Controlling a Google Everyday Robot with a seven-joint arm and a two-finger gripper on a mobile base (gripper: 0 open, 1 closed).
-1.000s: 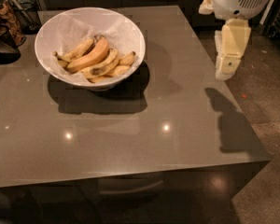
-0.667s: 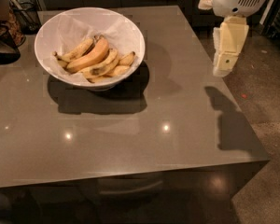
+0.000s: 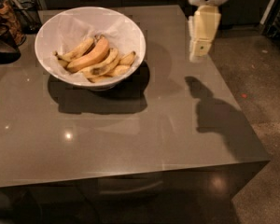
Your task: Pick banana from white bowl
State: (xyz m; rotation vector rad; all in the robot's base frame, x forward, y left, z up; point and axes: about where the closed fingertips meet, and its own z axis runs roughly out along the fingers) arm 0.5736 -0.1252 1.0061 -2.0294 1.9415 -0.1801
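The white bowl (image 3: 60, 31), large and lined with crinkled white paper, stands at the back left of the grey table (image 3: 130, 134). Several yellow bananas (image 3: 94, 58) lie piled in it, some with brown spots. My gripper (image 3: 199, 51) hangs from the cream arm at the top right, above the table's right edge, well to the right of the bowl and apart from it. It holds nothing that I can see.
Dark objects and a jar (image 3: 2, 17) stand at the far left edge of the table. The table's right edge drops to a speckled floor (image 3: 266, 101). The arm casts a shadow (image 3: 214, 111) on the table's right side.
The gripper has moved left, towards the bowl. The bowl and bananas have not moved.
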